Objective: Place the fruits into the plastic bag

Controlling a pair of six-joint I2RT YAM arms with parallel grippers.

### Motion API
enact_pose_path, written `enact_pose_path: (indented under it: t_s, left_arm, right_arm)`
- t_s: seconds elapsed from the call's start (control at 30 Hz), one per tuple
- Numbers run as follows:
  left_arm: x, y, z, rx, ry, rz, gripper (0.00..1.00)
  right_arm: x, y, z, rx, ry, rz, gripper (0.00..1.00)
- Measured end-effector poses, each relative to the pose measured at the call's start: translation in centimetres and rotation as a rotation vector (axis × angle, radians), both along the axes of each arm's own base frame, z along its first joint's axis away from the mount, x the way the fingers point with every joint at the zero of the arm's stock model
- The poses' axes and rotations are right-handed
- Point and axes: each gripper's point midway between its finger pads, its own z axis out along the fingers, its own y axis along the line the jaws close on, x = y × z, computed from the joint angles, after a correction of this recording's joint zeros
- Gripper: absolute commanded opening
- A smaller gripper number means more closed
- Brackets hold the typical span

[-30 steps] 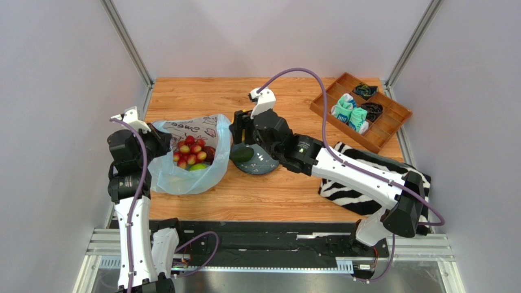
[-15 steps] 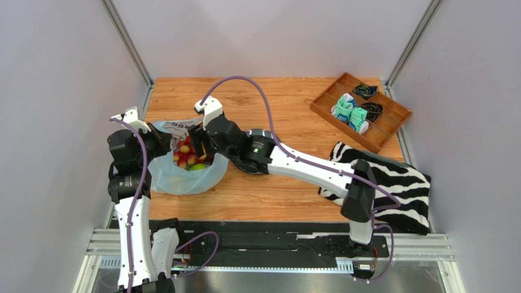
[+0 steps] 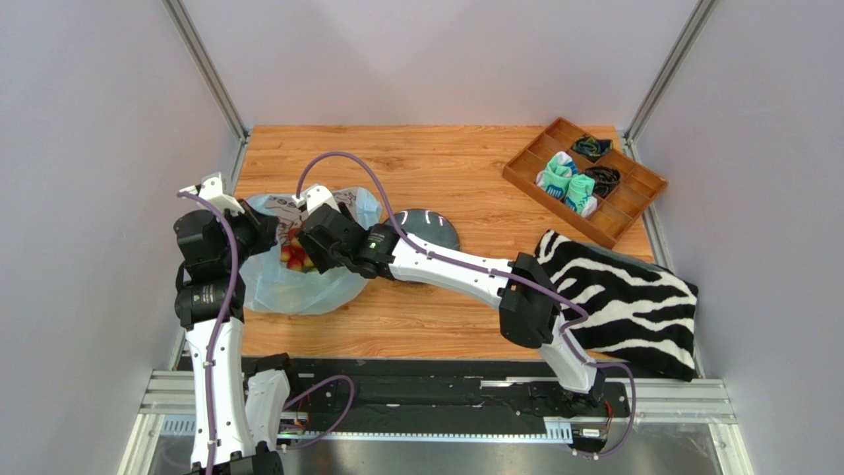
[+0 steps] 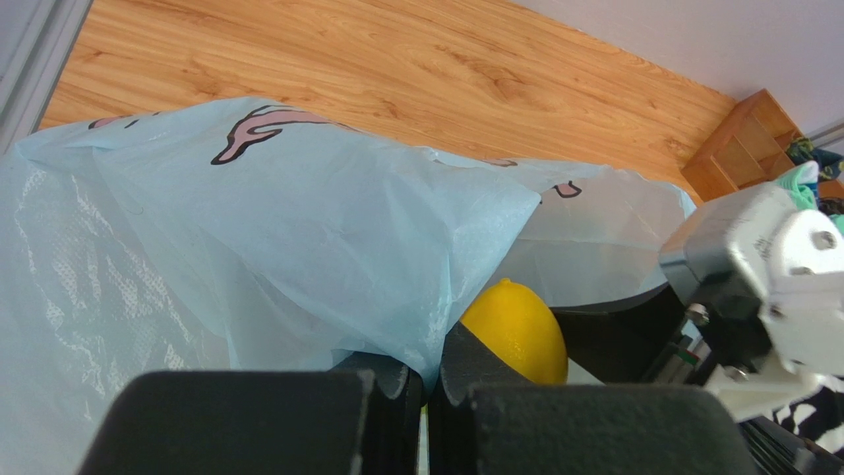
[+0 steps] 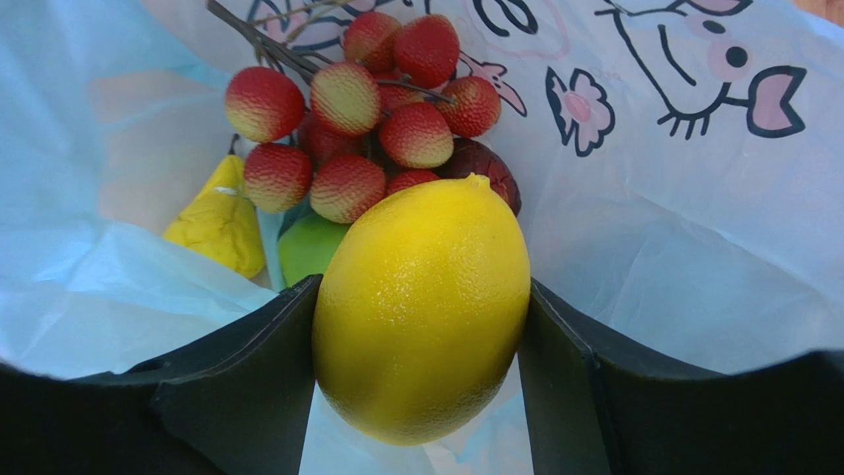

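one lemon (image 5: 421, 287) in right gripper (image 5: 419, 341)

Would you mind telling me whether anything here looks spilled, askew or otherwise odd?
Nothing stands out. The right claw holds the lemon over the open plastic bag, the left claw pinches the bag's edge, and other fruits lie inside it.

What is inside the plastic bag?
Small red fruits, a yellow pear, a green apple, a dark red fruit, and the lemon between the right fingers. Whatever lies beneath them is covered.
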Motion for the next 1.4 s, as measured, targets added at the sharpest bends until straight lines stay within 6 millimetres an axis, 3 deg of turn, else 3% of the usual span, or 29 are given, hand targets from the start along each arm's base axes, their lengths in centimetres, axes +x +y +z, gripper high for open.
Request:
enact_pose_path:
  t_s: [0.13, 0.27, 0.37, 0.57, 1.03, 1.23, 1.4]
  left_arm:
    - [0.0, 0.0, 0.0, -0.002, 0.0, 0.001, 0.0]
    - [0.0, 0.0, 0.0, -0.003, 0.0, 0.001, 0.0]
    - [0.0, 0.0, 0.0, -0.003, 0.0, 0.001, 0.0]
    - [0.0, -0.1, 0.0, -0.004, 0.0, -0.003, 0.0]
    - [0.0, -0.2, 0.0, -0.007, 0.001, -0.011, 0.0]
    - [0.0, -0.2, 0.0, -0.008, 0.002, -0.013, 0.0]
    - [0.1, -0.2, -0.1, -0.009, 0.004, -0.012, 0.0]
  right_arm:
    - [1.3, -0.9, -1.5, -0.033, 0.02, -0.029, 0.66]
    - [2.7, -1.8, -2.5, -0.052, 0.036, -0.063, 0.8]
    - [3.7, -2.1, -3.1, -0.056, 0.045, -0.082, 0.84]
    - [3.4, -1.8, -3.8, -0.063, 0.055, -0.072, 0.87]
    - [2.7, -1.2, -3.7, -0.046, 0.077, -0.035, 0.83]
    - [1.1, -1.8, -1.0, 0.005, 0.081, 0.022, 0.82]
    - [-1.4, -2.4, 5.5, 0.135, 0.02, 0.117, 0.82]
